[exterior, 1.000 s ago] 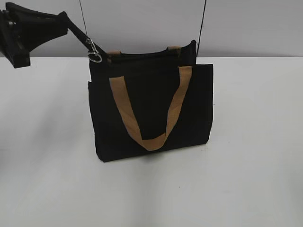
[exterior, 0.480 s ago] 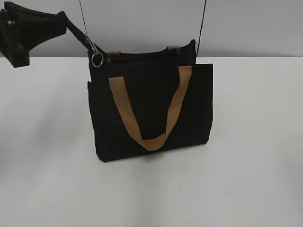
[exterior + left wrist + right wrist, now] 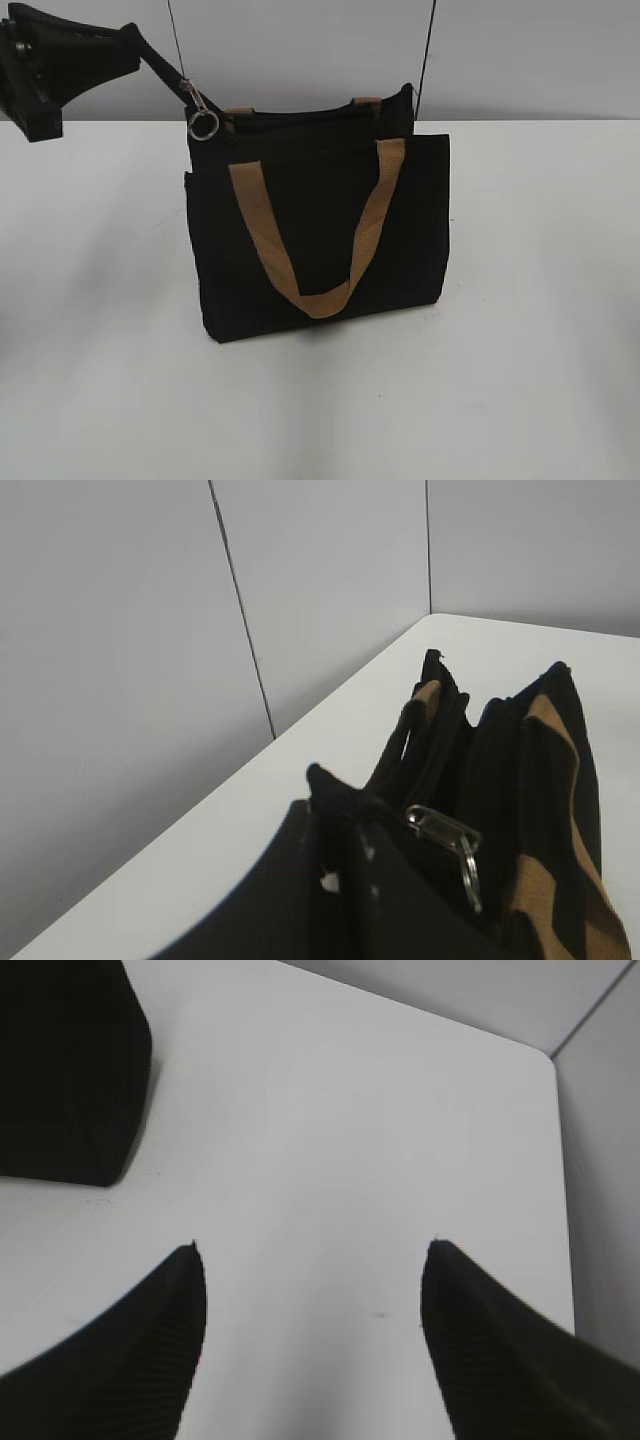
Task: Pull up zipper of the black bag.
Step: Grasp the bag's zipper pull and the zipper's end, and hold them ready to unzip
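The black bag [image 3: 320,215] stands upright on the white table, its tan handle [image 3: 320,298] hanging down the front. The zipper [image 3: 300,113] runs along the top edge. Its silver pull tab [image 3: 194,98], with a metal ring [image 3: 204,125], hangs at the bag's top left corner. My left gripper [image 3: 178,80] is shut there on a black fabric tab next to the pull. In the left wrist view the shut jaws [image 3: 330,805] pinch the black tab, with the silver pull [image 3: 445,832] just to the right. My right gripper [image 3: 312,1250] is open and empty over the table, out of the exterior view.
Thin black lines run down the wall behind the bag. A grey wall stands behind the table [image 3: 540,300]. In the right wrist view a corner of the bag [image 3: 70,1070] lies at the upper left and the table's edge [image 3: 560,1160] at the right.
The left gripper has stayed still at the bag's corner. The ring under the pull has swung a little. The bag has stayed put.
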